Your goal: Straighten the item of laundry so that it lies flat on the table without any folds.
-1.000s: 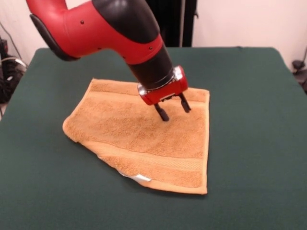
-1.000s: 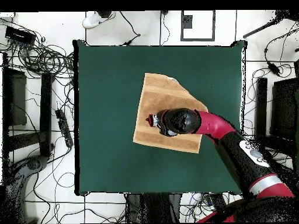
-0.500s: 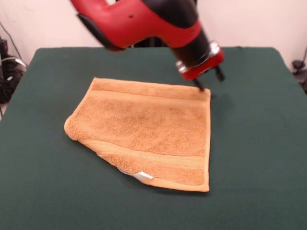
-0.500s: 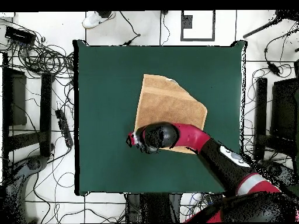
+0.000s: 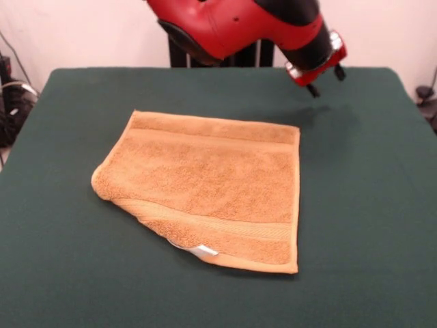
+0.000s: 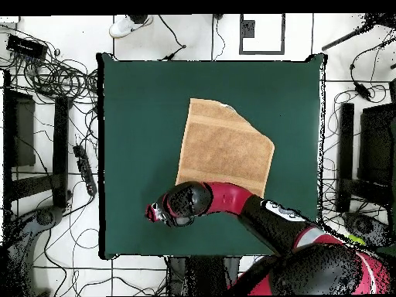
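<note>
The orange-tan towel lies on the dark green table, spread out but not square. Its front-left corner is folded under, leaving a slanted edge, and a small white tag peeks out there. In the overhead view the towel shows the same cut-off corner at its upper right. My gripper hangs in the air above the table, beyond the towel's far right corner, clear of the cloth. It is open and empty. In the overhead view the gripper is below and left of the towel.
The red and black arm crosses the top of the front view. The overhead view shows cables and dark equipment on the floor around the table, and a white shoe at the top edge.
My gripper has lifted off the middle of the towel and moved past its far right corner, away from the cloth. The towel has barely shifted.
</note>
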